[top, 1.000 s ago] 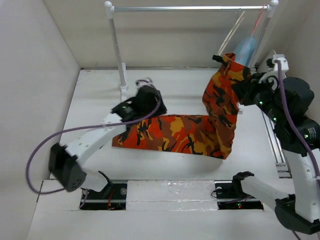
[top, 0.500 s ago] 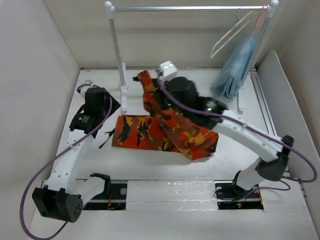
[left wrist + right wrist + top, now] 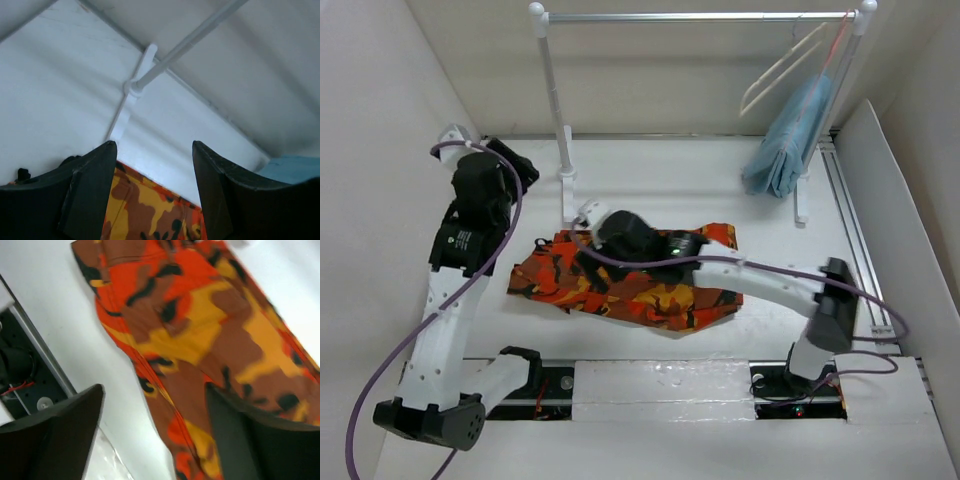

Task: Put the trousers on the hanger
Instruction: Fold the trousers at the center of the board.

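Orange trousers (image 3: 555, 275) lie on the table (image 3: 700, 180), well apart from the hanger (image 3: 782, 68). My left gripper (image 3: 155, 165) and right gripper (image 3: 155, 410) are wide, empty. I should pinch one edge firmly.

1. A white bench (image 3: 740, 180) formed the floor of the enclosure, evenly lit with soft shadows.
2. Plain white walls closed it in: a left wall (image 3: 380, 130), a back wall (image 3: 660, 80) and a right panel (image 3: 910, 190).
3. A white clothes rail (image 3: 700, 16) ran along the back on 2 posts; the left post (image 3: 552, 100) stood on the bench.
4. A light blue garment (image 3: 788, 135) hung from its right end.
5. A metal track (image 3: 850, 235) ran beside the right panel.
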Controlling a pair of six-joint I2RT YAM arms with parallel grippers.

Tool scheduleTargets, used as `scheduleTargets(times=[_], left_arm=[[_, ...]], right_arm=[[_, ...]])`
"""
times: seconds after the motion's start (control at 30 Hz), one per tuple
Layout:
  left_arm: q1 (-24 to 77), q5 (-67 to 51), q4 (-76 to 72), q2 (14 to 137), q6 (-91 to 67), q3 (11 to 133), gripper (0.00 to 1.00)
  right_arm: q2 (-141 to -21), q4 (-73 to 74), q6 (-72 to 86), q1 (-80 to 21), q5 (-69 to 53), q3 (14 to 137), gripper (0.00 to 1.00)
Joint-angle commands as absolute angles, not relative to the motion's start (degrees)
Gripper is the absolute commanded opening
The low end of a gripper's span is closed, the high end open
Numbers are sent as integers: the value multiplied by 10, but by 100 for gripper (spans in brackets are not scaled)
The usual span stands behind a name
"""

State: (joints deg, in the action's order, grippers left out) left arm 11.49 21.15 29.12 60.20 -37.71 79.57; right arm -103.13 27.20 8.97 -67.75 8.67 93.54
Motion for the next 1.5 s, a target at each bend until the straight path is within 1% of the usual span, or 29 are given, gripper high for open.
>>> scheduleTargets(times=[0.0, 0.03, 0.07, 0.1, 0.13, 0.17, 0.2, 0.27, 0.3, 0.37, 0.4, 0.43, 0.47, 0.5, 0.53, 0.57, 0.63, 0.7, 0.77, 0.8, 0.97, 1.0, 1.03, 1.17, 1.3, 1.33, 1.4, 1.43, 1.47], left_arm=[[113, 109, 273, 618, -350, 693, 58], [113, 95, 281, 640, -338, 674, 59], [113, 94, 294, 658, -338, 661, 59], [113, 104, 307, 670, -339, 639, 59], [113, 120, 331, 691, -344, 629, 59], [113, 154, 346, 696, -366, 620, 59], [108, 170, 358, 696, -381, 604, 64], [108, 200, 387, 678, -433, 587, 70], [102, 200, 393, 668, -433, 582, 71], [97, 195, 412, 620, -467, 566, 72], [97, 195, 422, 605, -492, 560, 75], [97, 195, 443, 575, -503, 557, 77], [97, 201, 469, 554, -524, 550, 90], [97, 203, 469, 554, -532, 546, 95], [97, 203, 489, 549, -533, 541, 97], [97, 203, 499, 553, -537, 531, 99], [97, 200, 525, 567, -555, 523, 99], [97, 191, 530, 576, -559, 514, 99], [97, 182, 537, 583, -575, 509, 99], [97, 178, 538, 583, -579, 498, 99], [97, 137, 515, 579, -613, 444, 99], [91, 141, 510, 582, -618, 434, 99], [91, 178, 498, 592, -640, 438, 99], [91, 183, 476, 619, -650, 434, 99], [91, 179, 410, 665, -678, 417, 98], [91, 188, 391, 671, -675, 413, 93], [91, 194, 369, 687, -678, 410, 77], [91, 195, 363, 690, -671, 413, 43], [91, 190, 359, 693, -661, 430, 15]], right_arm=[[-852, 236, 95, -626, 82, 866, 82], [-825, 241, 96, -615, 91, 804, 71], [-799, 243, 98, -596, 96, 773, 55], [-773, 245, 105, -585, 99, 742, 19], [-732, 250, 105, -573, 89, 686, 9], [-713, 254, 107, -562, 80, 659, 3], [-695, 258, 112, -545, 73, 640, 0], [-653, 272, 113, -540, 68, 591, 0], [-643, 275, 119, -540, 68, 580, 2], [-620, 284, 124, -540, 69, 557, 15], [-614, 285, 130, -540, 69, 552, 30], [-611, 283, 133, -540, 70, 547, 37], [-606, 279, 131, -533, 68, 540, 49], [-606, 279, 131, -533, 68, 537, 53], [-607, 274, 127, -525, 55, 536, 56], [-610, 272, 124, -525, 48, 536, 61], [-618, 272, 107, -518, 29, 540, 65], [-622, 275, 93, -518, 26, 544, 67], [-619, 281, 84, -507, 22, 547, 70], [-617, 285, 73, -507, 18, 548, 74], [-585, 293, 52, -468, -18, 533, 75], [-580, 292, 48, -455, -25, 528, 74], [-567, 287, 43, -442, -46, 515, 74], [-555, 287, 42, -426, -72, 505, 74], [-541, 295, 41, -420, -73, 496, 74], [-539, 298, 41, -414, -74, 495, 74], [-534, 308, 36, -409, -76, 497, 74], [-532, 313, 33, -402, -76, 498, 74], [-529, 316, 30, -402, -74, 497, 74]])
